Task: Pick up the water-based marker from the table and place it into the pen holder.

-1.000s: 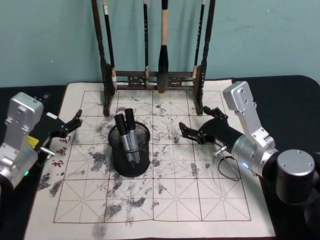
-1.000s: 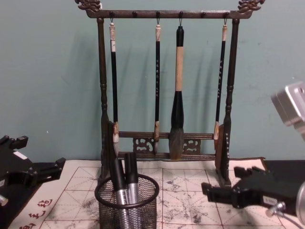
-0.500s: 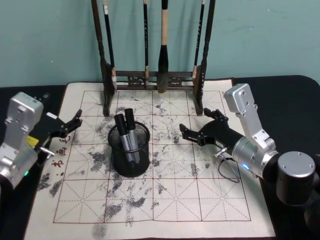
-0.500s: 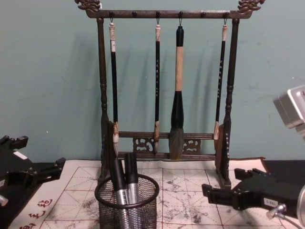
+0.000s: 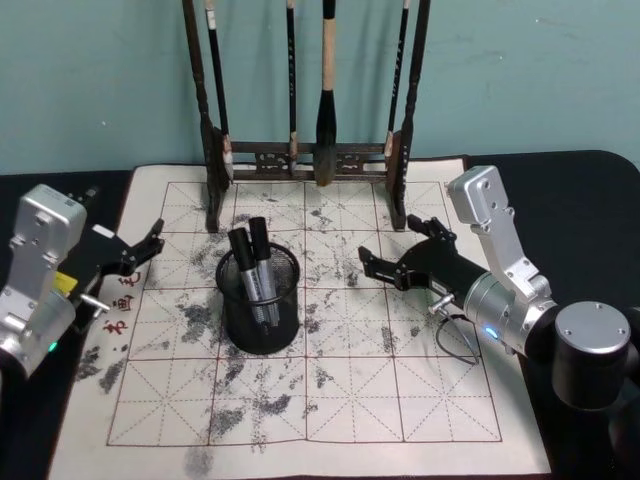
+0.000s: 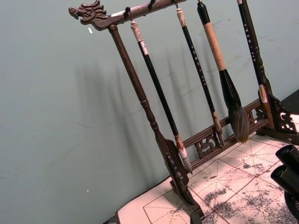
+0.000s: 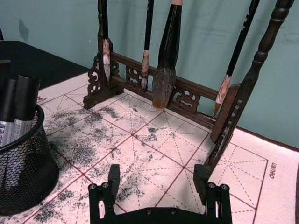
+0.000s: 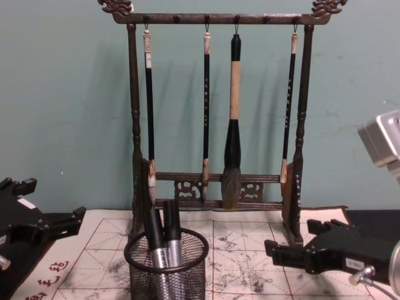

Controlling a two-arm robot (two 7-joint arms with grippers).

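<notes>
Right claw (image 5: 390, 258) hangs low over the calligraphy mat (image 5: 420, 400), fingers spread wide and holding nothing, just right of the pen holder (image 5: 259, 312). Two water-based markers (image 5: 254, 268) stand in that mesh cup, caps up, leaning on its rim; none lies loose on the mat. Left claw (image 5: 138, 250) rests parked at the mat's left edge, also spread and empty. Judged from this, the placing looks finished, so the sound move is a straight retreat toward the body, keeping clear of the cup and the brush rack (image 5: 305, 150).

Plain teal wall (image 8: 69, 94) (faint shadows across it) behind a black desk (image 5: 575, 190) under even light.
</notes>
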